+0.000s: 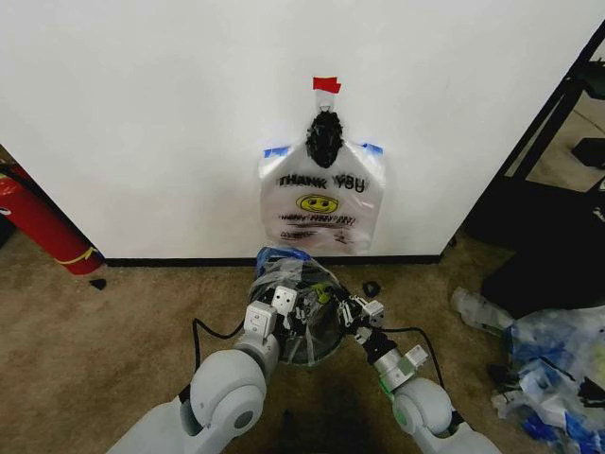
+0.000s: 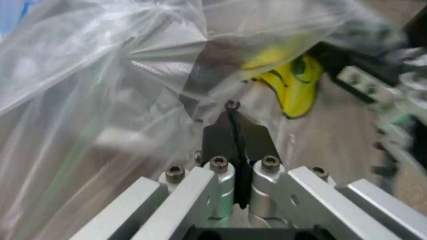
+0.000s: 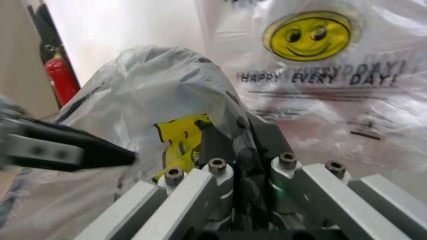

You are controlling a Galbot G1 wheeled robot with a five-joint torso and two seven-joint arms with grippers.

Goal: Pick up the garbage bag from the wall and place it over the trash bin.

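The trash bin (image 1: 304, 348) stands on the carpet just in front of the wall (image 1: 170, 123), directly below a white printed bag (image 1: 321, 210) that hangs from a black hook (image 1: 324, 138) under a strip of red tape (image 1: 326, 84). The garbage bag (image 1: 288, 274) — thin, clear, with blue patches — is draped over the trash bin's top, bunched up on the side nearest the wall. The left tool (image 1: 284, 305) sits over the middle of the trash bin, its black fingers pressed together and pinching a fold of the garbage bag (image 2: 133, 100). The right tool (image 1: 352, 312) is at the trash bin's right rim — its fingers likewise closed on the film (image 3: 167, 90). A red fire extinguisher (image 1: 38, 225) leans against the wall far left of the trash bin; a heap of plastic bags (image 1: 553, 364) lies on the carpet far to its right.
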